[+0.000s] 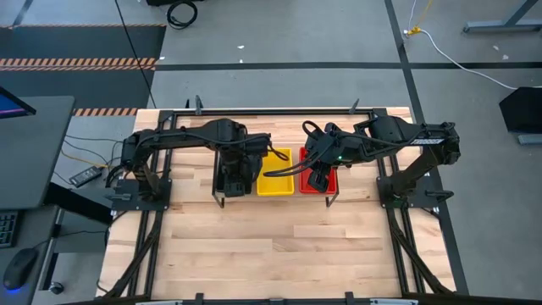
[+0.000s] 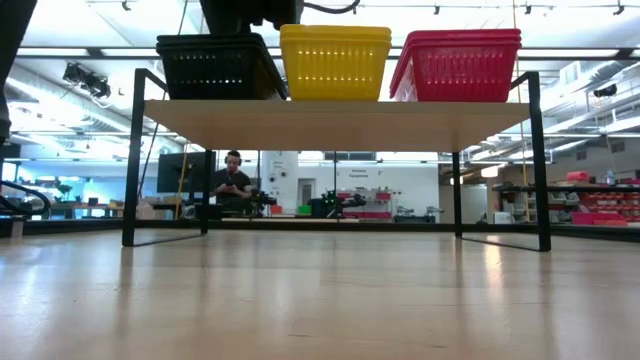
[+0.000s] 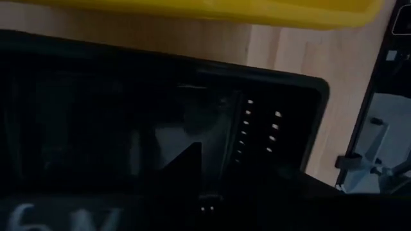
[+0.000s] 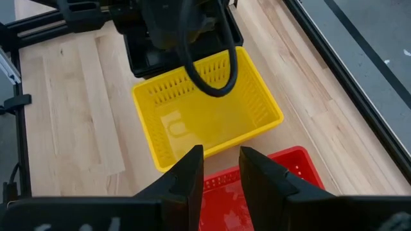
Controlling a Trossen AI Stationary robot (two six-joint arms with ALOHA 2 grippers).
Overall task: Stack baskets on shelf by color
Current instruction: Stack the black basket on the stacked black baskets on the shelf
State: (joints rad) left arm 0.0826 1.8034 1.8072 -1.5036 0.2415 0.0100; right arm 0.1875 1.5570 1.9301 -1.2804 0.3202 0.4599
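A pale wooden bench (image 1: 279,246) in a black frame stands on a grey floor, and the shelf (image 1: 356,191) sits across its middle. From above, three basket stacks line the shelf: the black baskets (image 1: 235,174) at one end, the yellow baskets (image 1: 275,180) in the middle, the red baskets (image 1: 322,182) at the other end. The left pincer (image 1: 233,180) hangs over the black stack and the right pincer (image 1: 319,178) over the red one (both arms reach in from the shelf's ends).

At bench height, the shelf top (image 2: 335,123) carries black (image 2: 215,68), yellow (image 2: 335,62) and red (image 2: 455,65) side by side. A seated person (image 2: 233,182) shows far behind, under the shelf.

The left wrist view is filled by the dark inside of a black basket (image 3: 160,128), with a yellow rim (image 3: 212,13) just beside it; whether the left pincer is spread or pressed together, I cannot tell.

The right wrist view shows the right pincer (image 4: 219,168) spread, pinching nothing, its fingers (image 4: 186,176) above the red basket's rim (image 4: 257,173), the yellow basket (image 4: 205,119) beyond.
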